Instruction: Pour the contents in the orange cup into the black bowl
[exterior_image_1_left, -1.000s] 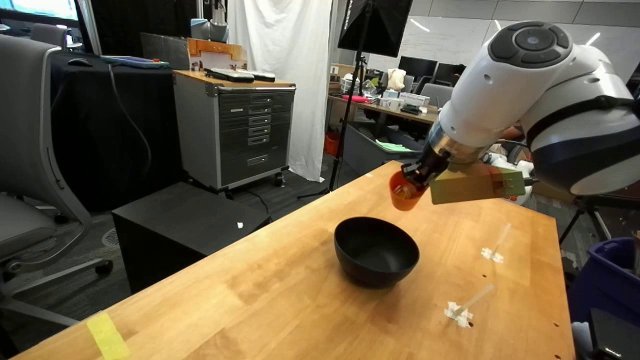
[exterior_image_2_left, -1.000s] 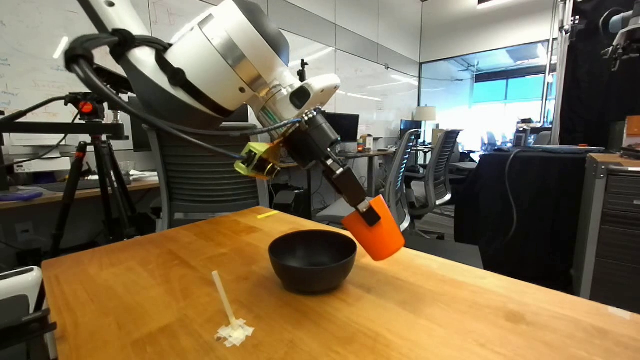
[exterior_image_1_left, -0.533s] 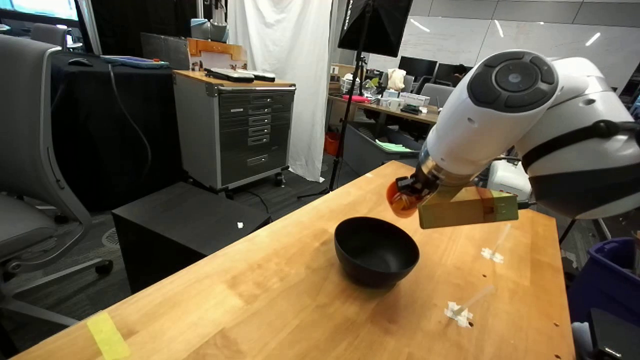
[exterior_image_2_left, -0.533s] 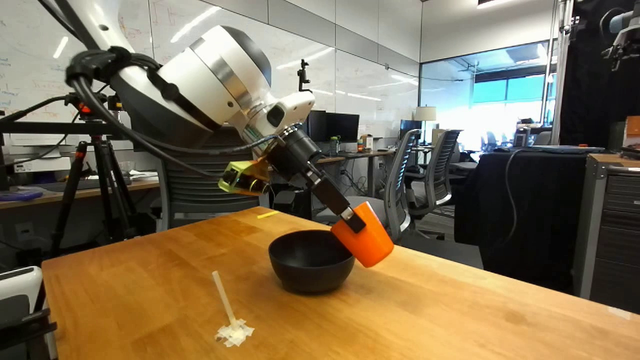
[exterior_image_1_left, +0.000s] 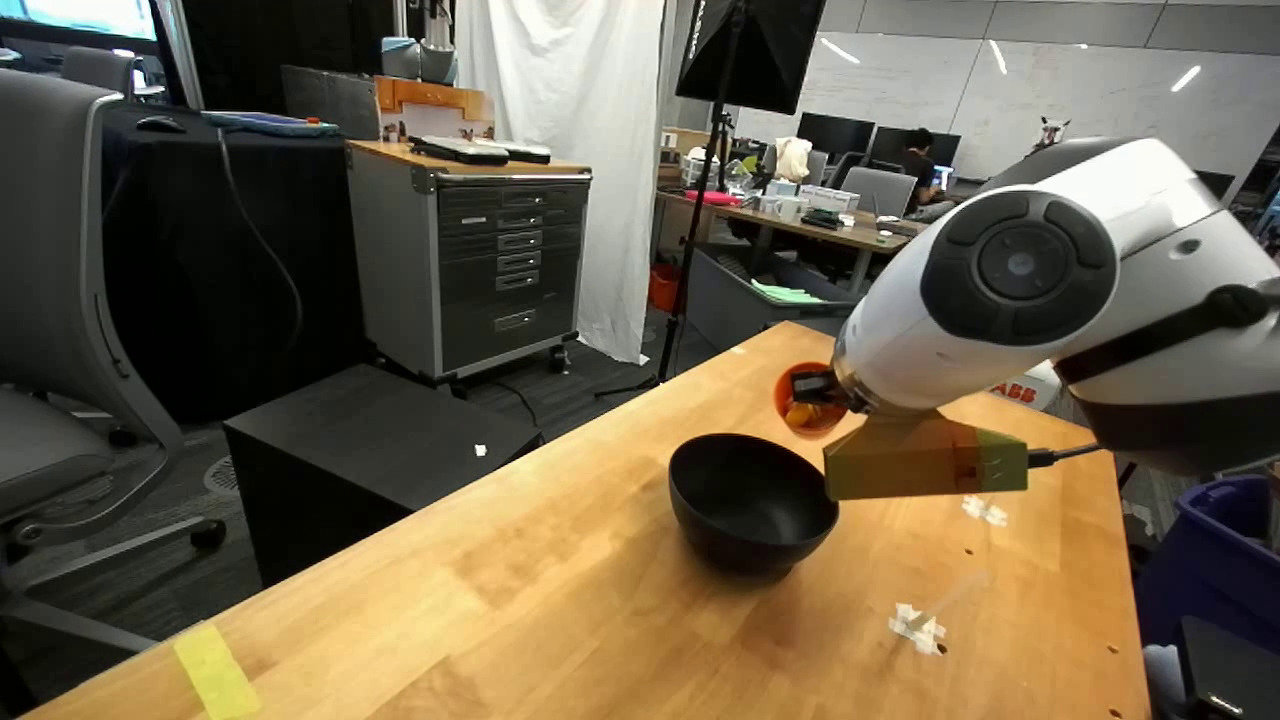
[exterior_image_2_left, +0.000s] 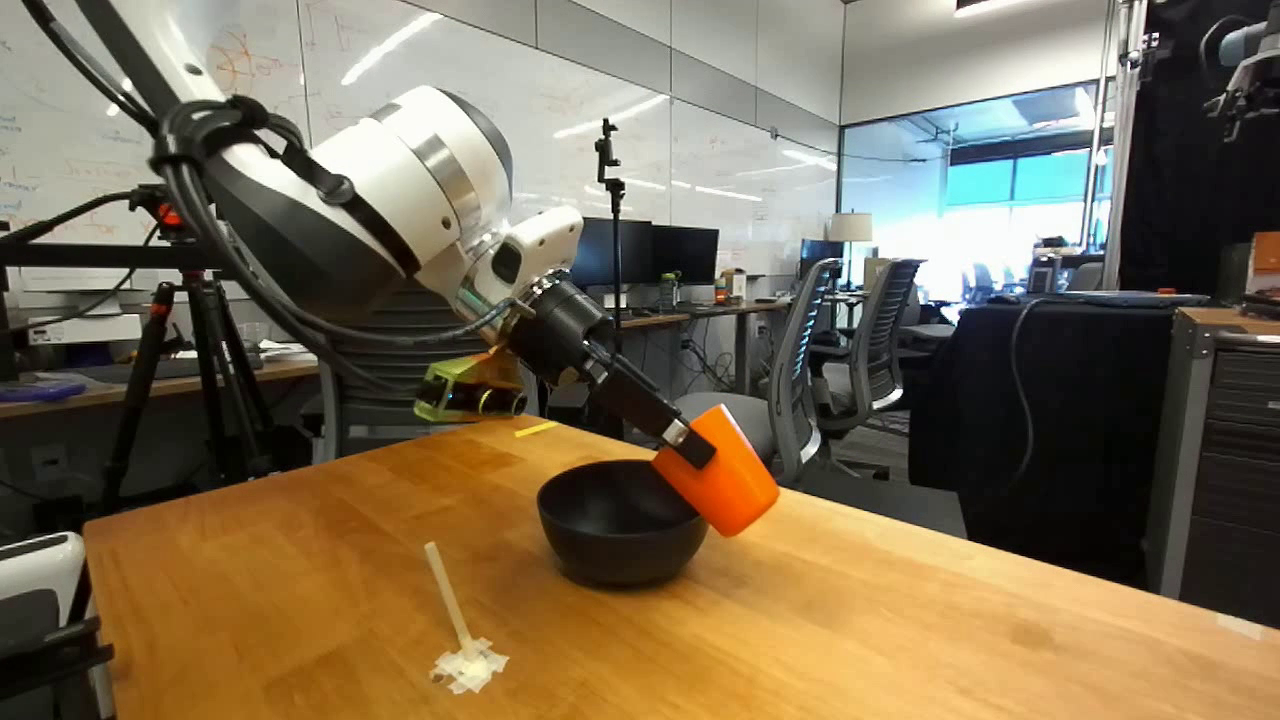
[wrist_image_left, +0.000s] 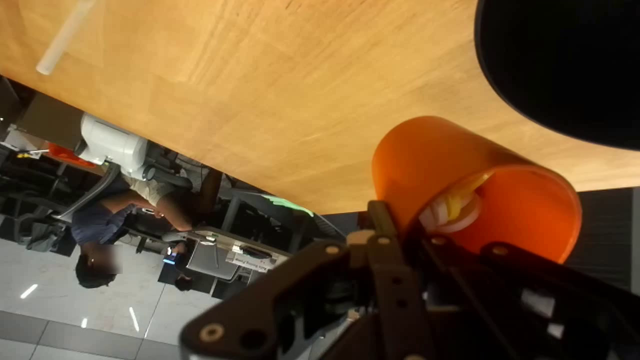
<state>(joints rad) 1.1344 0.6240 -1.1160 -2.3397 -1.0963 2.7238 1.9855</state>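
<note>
Transfer status: grip made, pour pending

The gripper (exterior_image_2_left: 695, 448) is clamped on the orange cup (exterior_image_2_left: 733, 482) near its rim. The cup — smooth, plain, tapered, apparently plastic — tilts with its mouth on the gripper side. The contents (wrist_image_left: 452, 210), small yellow and pale pieces with rounded edges, lie inside it; their material cannot be told.

The black bowl (exterior_image_2_left: 615, 557) stands upright near the cup, apart from it in the wrist view: round, curved wall, plain rim, dull sheen. No pieces show in the visible part of its interior. Judged progress: pick-up done, approach nearly so; alignment over the bowl and tipping remain.

The worktop (exterior_image_1_left: 560, 560) is pale, grained wood. In an exterior view, the cup is between the bowl and the worktop's far corner; flat yellow tape (exterior_image_1_left: 215, 672) lies at the long edge. Beyond that edge: a boxy drawer cabinet (exterior_image_1_left: 470, 265) and a folded white curtain (exterior_image_1_left: 590, 90).
</note>
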